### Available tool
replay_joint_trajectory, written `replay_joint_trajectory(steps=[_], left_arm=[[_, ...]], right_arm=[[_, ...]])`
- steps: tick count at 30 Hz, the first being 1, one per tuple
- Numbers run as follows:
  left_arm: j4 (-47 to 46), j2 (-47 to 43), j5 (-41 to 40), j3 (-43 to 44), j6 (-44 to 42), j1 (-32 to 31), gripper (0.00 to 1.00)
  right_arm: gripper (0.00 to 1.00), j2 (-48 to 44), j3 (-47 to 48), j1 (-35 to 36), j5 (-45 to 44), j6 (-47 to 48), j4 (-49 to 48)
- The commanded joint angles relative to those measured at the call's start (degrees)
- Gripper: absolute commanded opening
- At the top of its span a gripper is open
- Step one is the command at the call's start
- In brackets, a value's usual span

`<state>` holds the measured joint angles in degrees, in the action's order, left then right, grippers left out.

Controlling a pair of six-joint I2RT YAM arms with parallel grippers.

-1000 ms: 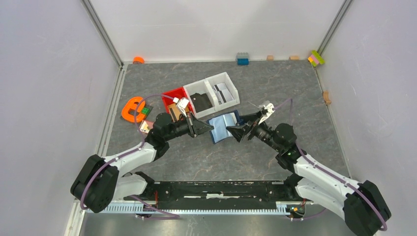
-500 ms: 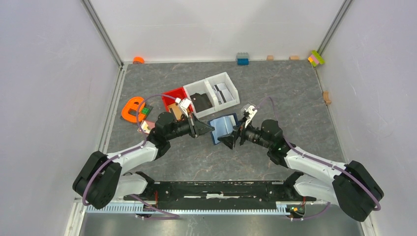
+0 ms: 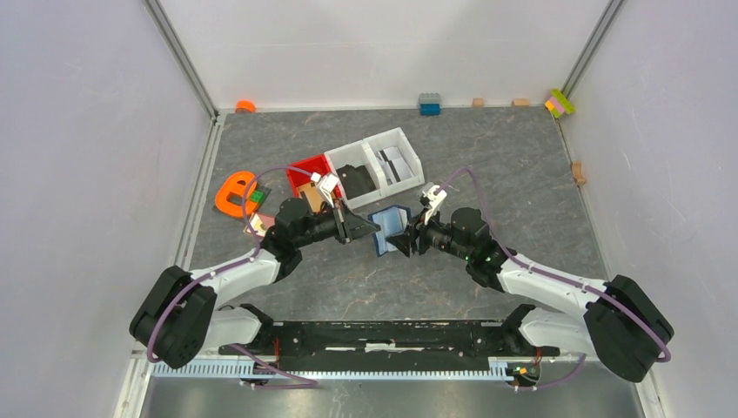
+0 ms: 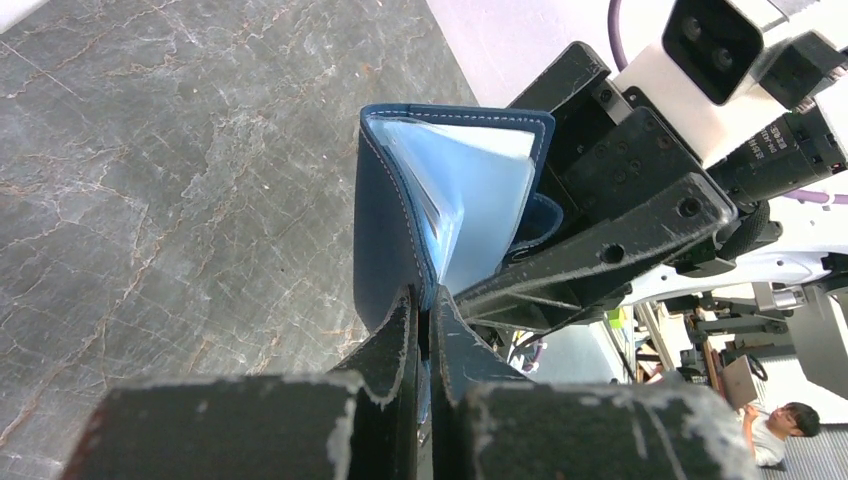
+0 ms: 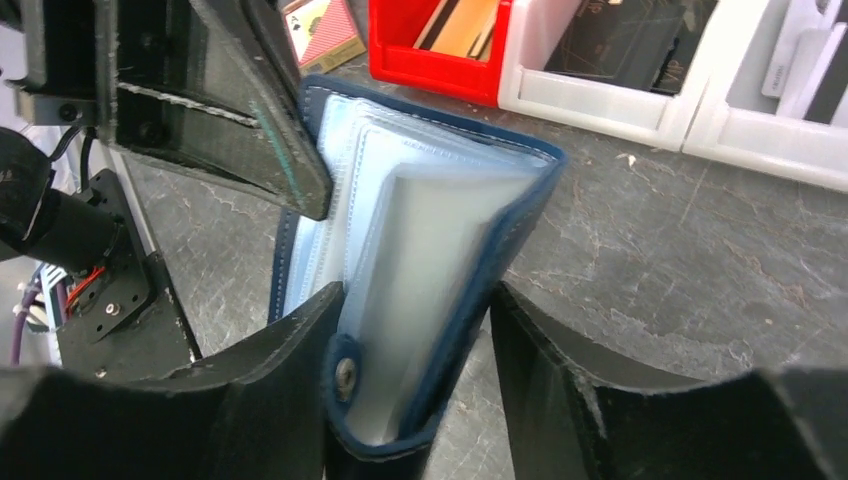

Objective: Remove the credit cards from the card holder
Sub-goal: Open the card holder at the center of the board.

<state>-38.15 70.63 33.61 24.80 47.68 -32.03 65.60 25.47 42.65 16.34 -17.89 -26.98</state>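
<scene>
The navy card holder (image 3: 390, 226) is held half open above the mat between both grippers, with its light blue sleeves (image 5: 420, 230) facing the right wrist camera. My left gripper (image 3: 372, 229) is shut on the edge of the holder's left cover (image 4: 385, 230). My right gripper (image 3: 404, 238) is open, and its jaws straddle the holder's right cover and snap strap (image 5: 345, 375). The left finger (image 5: 290, 370) touches the strap. The right finger (image 5: 560, 370) stands a little off the cover. Light grey and dark credit cards (image 3: 398, 164) lie in the far white bin. I cannot tell whether the sleeves hold cards.
A red bin (image 3: 306, 167) with brown pieces and two white bins (image 3: 376, 150) stand just behind the holder; one holds a black item (image 3: 355, 179). An orange object (image 3: 233, 193) lies at the left. Small bricks (image 3: 429, 104) line the back wall.
My right gripper has moved left onto the holder and now straddles its right cover. The holder has folded narrower. My left gripper has kept its hold in place.
</scene>
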Motion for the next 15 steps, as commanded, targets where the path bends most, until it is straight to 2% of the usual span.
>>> replay_joint_trajectory(steps=[1,7,9,10,13,15], left_arm=[[-4.6,-0.4,1.9,2.4,0.8,-0.6,0.02],[-4.5,-1.0,1.7,2.2,0.7,-0.6,0.02],[-4.5,-1.0,1.7,2.2,0.7,-0.6,0.02],[-4.4,-1.0,1.5,2.2,0.6,-0.6,0.02],[-0.1,-1.3,-0.8,3.0,-1.0,-0.6,0.02],[4.1,-1.1,-2.5,3.8,-2.3,-0.6,0.02]], right_arm=[[0.5,0.1,2.7,0.5,-1.1,0.9,0.6],[0.33,-0.9,2.5,0.5,-2.8,1.2,1.3],[0.31,-1.5,2.4,0.4,-5.7,1.3,2.4],[0.34,-1.8,2.4,0.5,-8.0,1.2,3.5],[0.7,-3.2,2.6,0.4,-18.0,-0.1,7.9],[0.79,-4.4,2.4,0.3,-22.9,-0.7,9.6]])
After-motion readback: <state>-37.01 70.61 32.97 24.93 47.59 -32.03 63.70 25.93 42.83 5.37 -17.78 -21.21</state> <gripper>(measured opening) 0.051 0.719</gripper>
